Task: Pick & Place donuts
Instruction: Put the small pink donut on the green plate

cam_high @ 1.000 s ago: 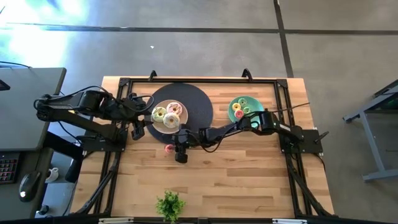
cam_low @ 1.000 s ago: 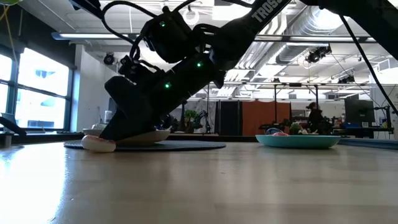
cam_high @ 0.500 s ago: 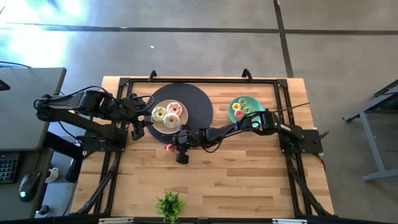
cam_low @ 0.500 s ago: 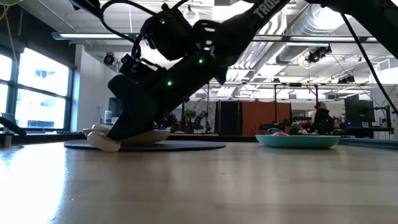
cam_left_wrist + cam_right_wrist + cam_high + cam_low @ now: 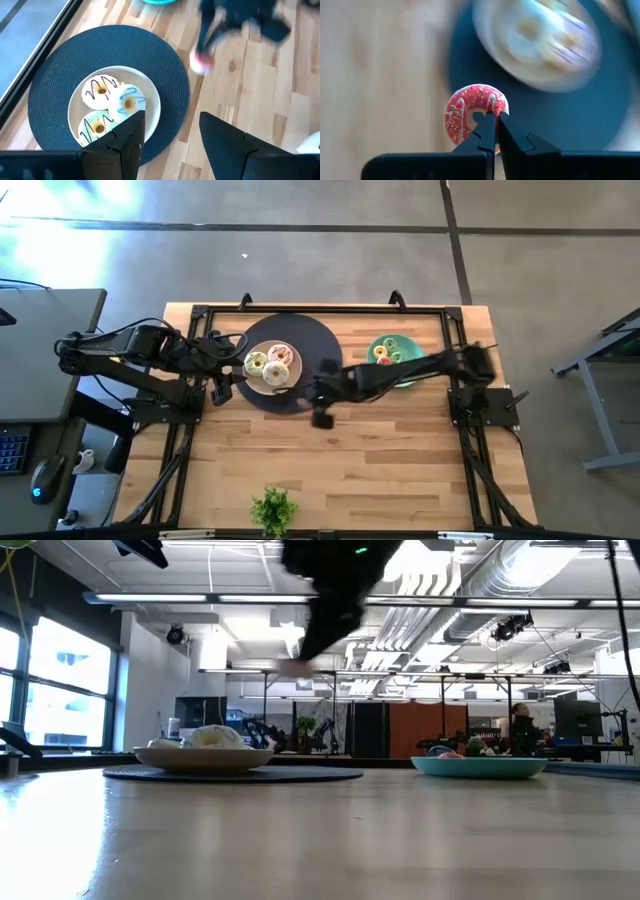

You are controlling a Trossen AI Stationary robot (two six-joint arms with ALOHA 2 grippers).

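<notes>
A pink-red sprinkled donut (image 5: 472, 116) hangs in the air with my right gripper (image 5: 496, 116) shut on it, above the near right rim of the dark round mat (image 5: 318, 345). In the low view the donut (image 5: 295, 668) is well above the table. A beige plate (image 5: 250, 380) on the mat carries three iced donuts (image 5: 112, 107). Small donuts (image 5: 388, 352) lie on the teal plate (image 5: 372, 365) at the far right. My left gripper (image 5: 172, 135) stands open at the mat's left edge, touching nothing. My right gripper has the donut's ring (image 5: 485, 131) between its two nearly closed fingers, beside the hole. The fingers hide the exact place of contact. The donut hangs roughly flat at the fingertips, its iced face toward the wrist camera, lifted clear of the table.
A small leafy plant (image 5: 273, 508) stands at the table's near edge. Black frame rails (image 5: 330, 308) run along the table's far side and both ends. Bare wood (image 5: 380, 460) lies between the mat and the plant.
My right gripper has shut on the pink-red donut, which lay on the table by the mat's near edge. It has then risen quickly and swung toward the table's right edge. The donut has been lifted clear of the table.
</notes>
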